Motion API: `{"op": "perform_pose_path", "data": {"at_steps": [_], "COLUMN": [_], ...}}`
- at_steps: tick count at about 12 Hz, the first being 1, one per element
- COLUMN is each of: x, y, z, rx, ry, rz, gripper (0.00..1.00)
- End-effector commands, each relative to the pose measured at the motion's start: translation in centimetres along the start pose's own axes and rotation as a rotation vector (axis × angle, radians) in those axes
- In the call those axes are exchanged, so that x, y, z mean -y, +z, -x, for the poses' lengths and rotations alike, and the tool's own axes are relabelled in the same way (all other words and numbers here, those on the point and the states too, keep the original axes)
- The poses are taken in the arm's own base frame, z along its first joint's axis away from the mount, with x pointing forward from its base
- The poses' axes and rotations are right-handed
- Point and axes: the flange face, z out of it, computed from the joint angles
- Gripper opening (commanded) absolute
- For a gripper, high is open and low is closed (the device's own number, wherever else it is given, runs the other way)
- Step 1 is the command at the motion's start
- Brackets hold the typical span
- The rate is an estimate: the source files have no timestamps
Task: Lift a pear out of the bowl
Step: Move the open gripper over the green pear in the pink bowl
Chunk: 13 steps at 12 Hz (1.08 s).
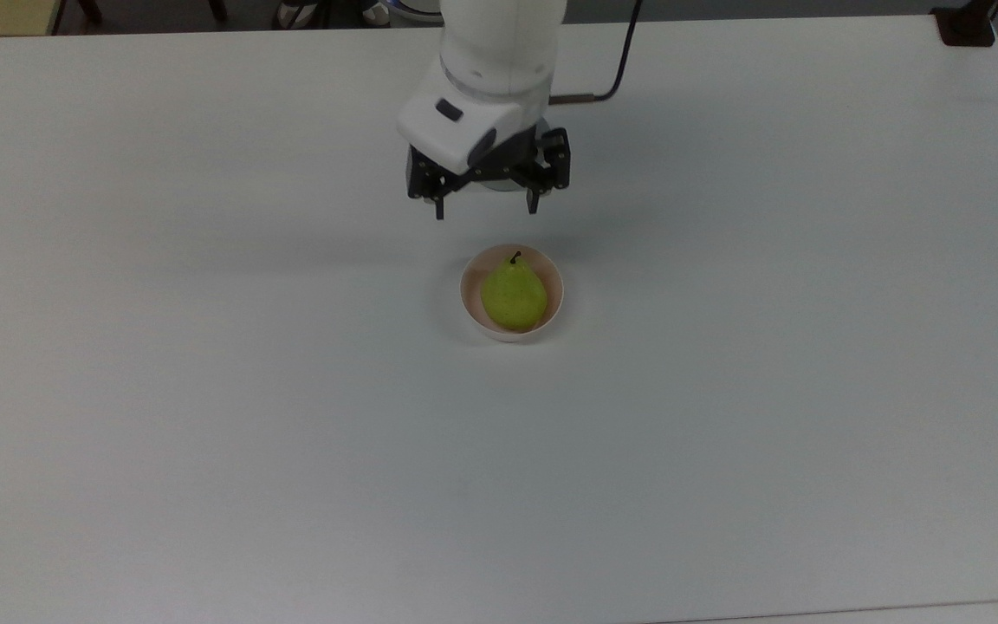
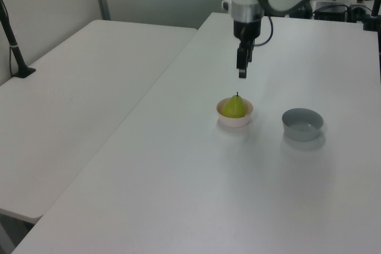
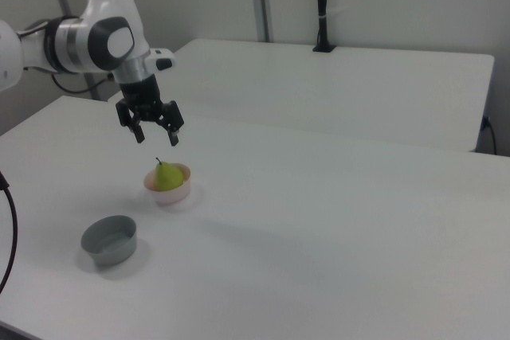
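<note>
The wide white table [image 1: 204, 390] has a smooth, matt top that looks like laminate or plastic, with only soft shading across it. The small yellow-green pear [image 1: 514, 296] has a faintly speckled, dull-satin skin and a short dark stem. It sits in a small round pale pink bowl [image 1: 468, 299] with a whitish outside, smooth and matt, like plastic or glazed ceramic; which one cannot be told. The small grey round bowl [image 2: 302, 124] looks smooth with a slight sheen inside. The robot arm's white shell [image 1: 499, 52] is glossy moulded plastic, while the black two-finger pincer [image 1: 486, 211] looks matt, of hard plastic or metal.
</note>
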Motion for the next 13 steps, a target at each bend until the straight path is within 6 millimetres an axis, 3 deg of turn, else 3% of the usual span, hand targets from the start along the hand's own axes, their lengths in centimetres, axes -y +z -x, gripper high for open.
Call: {"op": "perform_pose_path", "data": {"at_steps": [1,4,7,13], "x": [1.2,1.6,3.0,3.1], "y": [3.0,6.1,7.5,10.3], "z": [-1.1,-2.0,-2.2,-2.8], "rx": [-0.005,-0.003,0.005,0.001], "ry": [-0.014,-0.016,-0.036,-0.055], "rz": [0.019,0.027,0.029,0.055], "gripper": [1.0,1.0,1.0,1.0]}}
